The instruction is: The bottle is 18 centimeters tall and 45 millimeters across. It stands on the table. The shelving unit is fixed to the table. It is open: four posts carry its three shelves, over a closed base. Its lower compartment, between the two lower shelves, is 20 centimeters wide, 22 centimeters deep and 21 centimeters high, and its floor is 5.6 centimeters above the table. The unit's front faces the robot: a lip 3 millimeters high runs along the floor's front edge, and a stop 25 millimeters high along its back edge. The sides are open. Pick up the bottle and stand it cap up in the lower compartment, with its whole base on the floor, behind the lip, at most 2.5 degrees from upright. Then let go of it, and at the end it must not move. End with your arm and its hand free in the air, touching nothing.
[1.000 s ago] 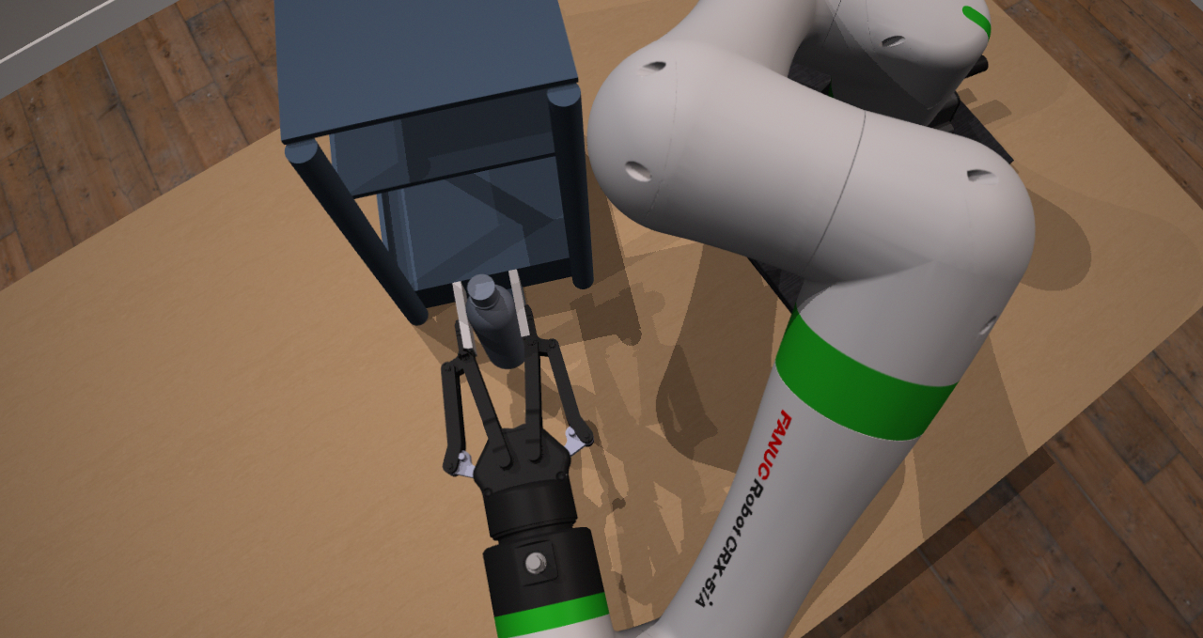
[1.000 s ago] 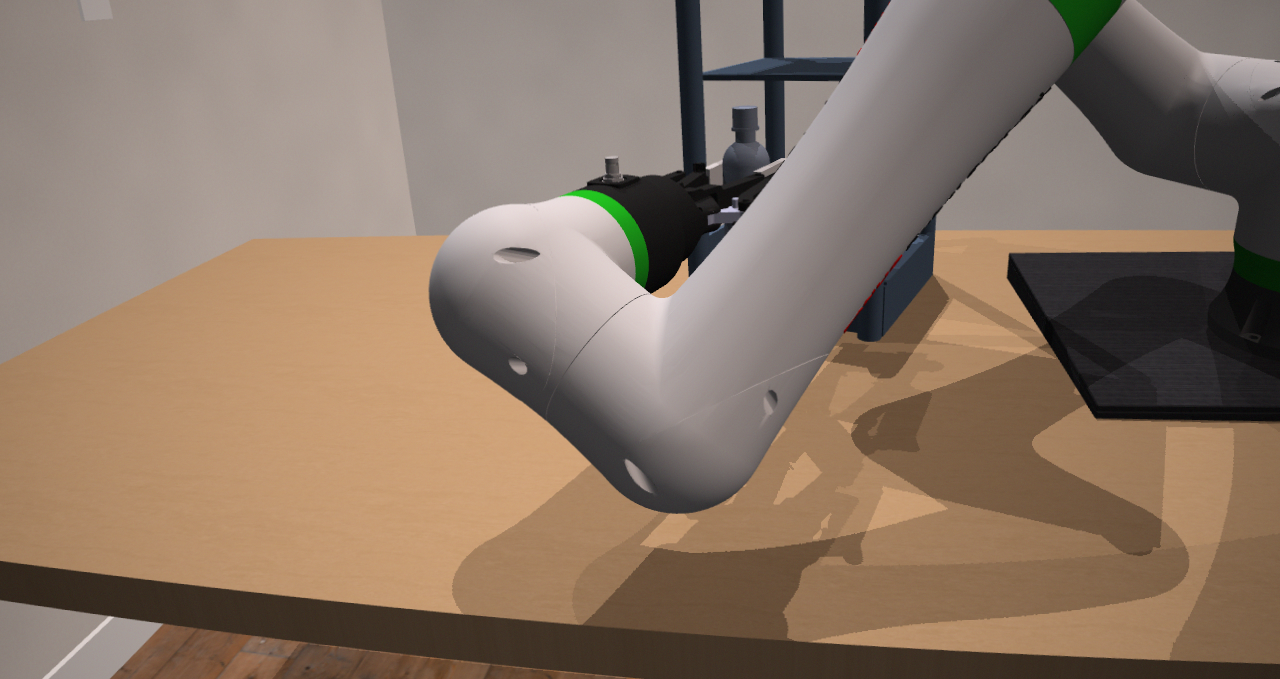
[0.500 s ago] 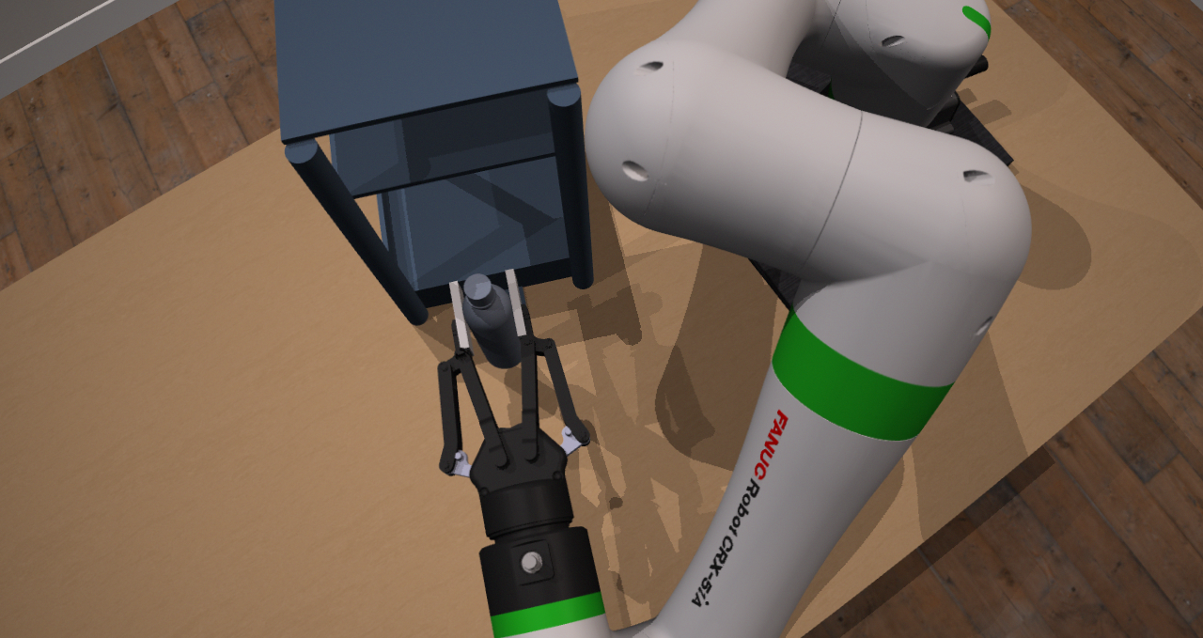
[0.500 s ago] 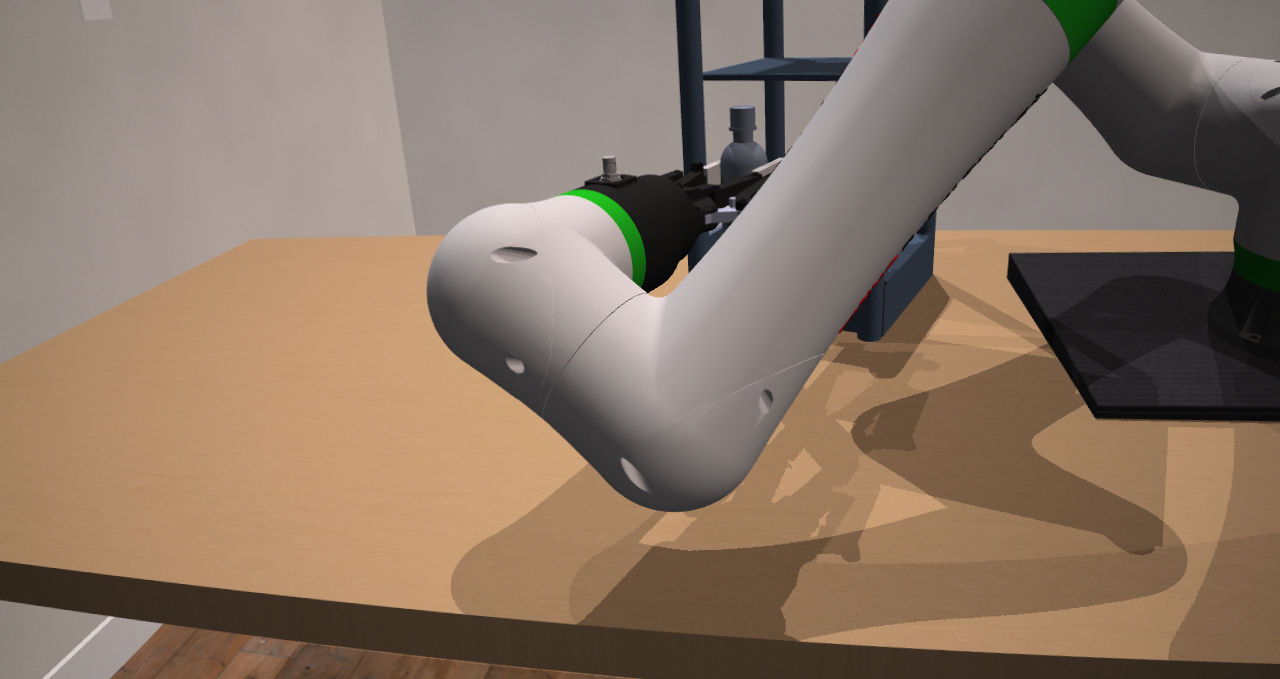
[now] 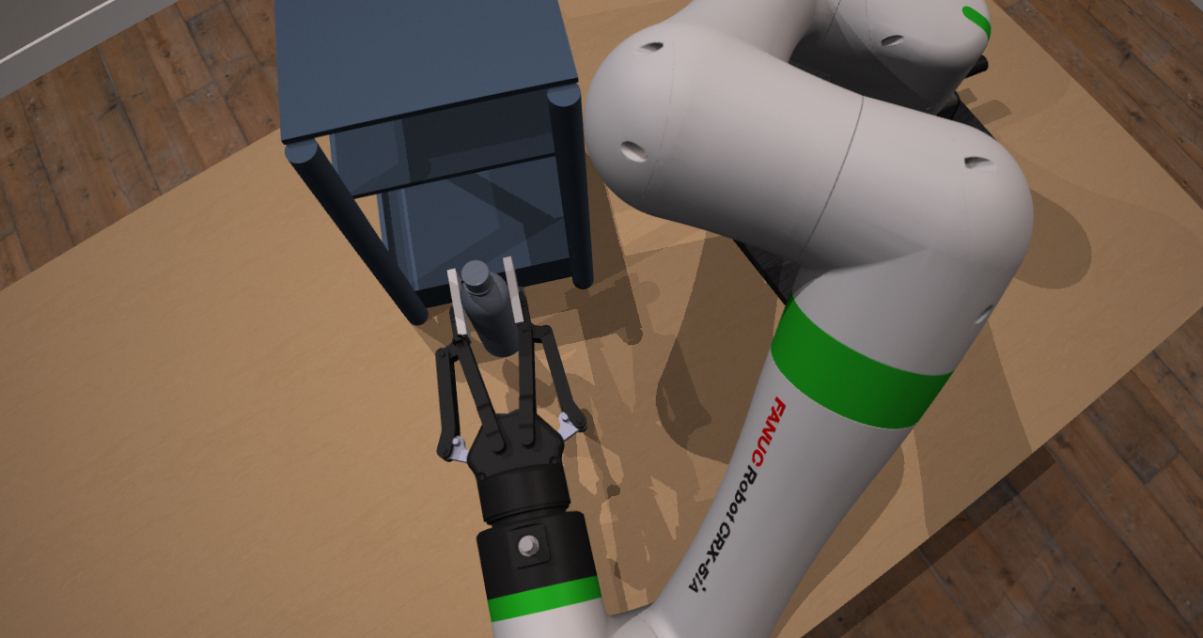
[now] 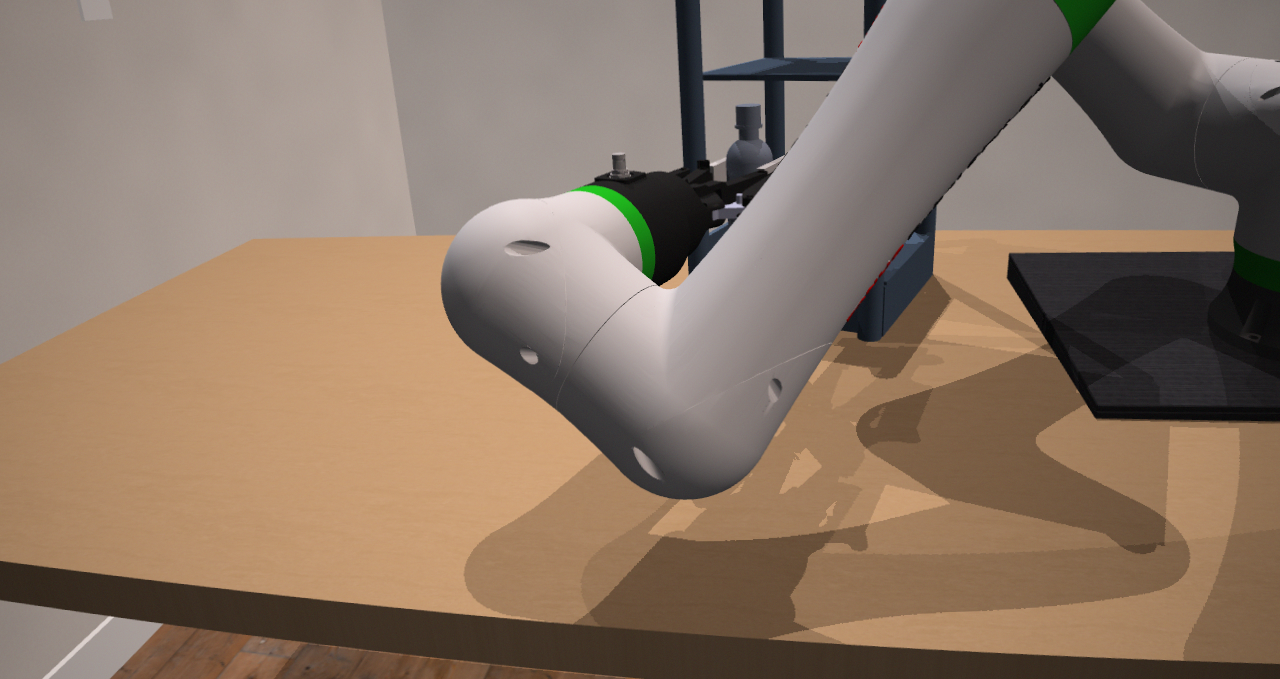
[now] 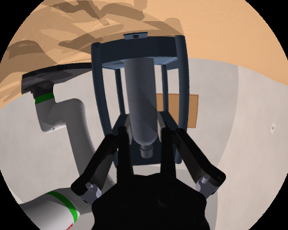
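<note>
- the gripper is clamped on the grey bottle, one pale pad on each side of its body below the shoulder; the jaws stand apart only by the bottle's width.
- the bottle hangs cap up, clear of the table, right at the front of the dark blue shelving unit — roughly centred between the two front posts in the wrist view, not yet inside the lower compartment.
- in the exterior view its cap and shoulder show beside a front post; the arm hides the rest, so its base height against the lip cannot be read.
- handling, as a judgement: it looks like a stiff, smooth, light cylinder — tall for its width, so it tips easily and may slip or pivot between flat pads.
- the hold on the upper body seems sensible: it keeps the fingers level and leaves the base free to pass over the lip and settle flat.
</note>
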Available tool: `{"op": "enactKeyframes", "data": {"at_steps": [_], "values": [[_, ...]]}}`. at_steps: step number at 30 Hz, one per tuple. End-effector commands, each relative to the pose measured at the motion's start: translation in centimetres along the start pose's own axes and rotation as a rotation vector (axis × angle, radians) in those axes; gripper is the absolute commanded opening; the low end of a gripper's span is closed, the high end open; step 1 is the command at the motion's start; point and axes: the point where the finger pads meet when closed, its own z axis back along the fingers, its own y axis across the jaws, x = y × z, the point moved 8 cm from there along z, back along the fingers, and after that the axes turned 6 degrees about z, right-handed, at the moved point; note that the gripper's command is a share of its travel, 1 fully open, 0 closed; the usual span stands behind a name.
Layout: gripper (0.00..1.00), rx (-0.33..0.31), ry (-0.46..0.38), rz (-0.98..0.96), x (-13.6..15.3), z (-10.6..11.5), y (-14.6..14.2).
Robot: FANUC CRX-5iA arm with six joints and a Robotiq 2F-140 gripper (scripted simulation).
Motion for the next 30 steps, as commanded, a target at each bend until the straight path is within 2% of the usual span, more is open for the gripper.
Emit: {"op": "enactKeyframes", "data": {"at_steps": [1, 16, 30], "values": [[0.00, 0.000, 0.000, 0.000, 0.0, -0.5, 0.0], [0.00, 0.000, 0.000, 0.000, 0.0, -3.7, 0.0], [0.00, 0.000, 0.000, 0.000, 0.0, -7.9, 0.0]]}}
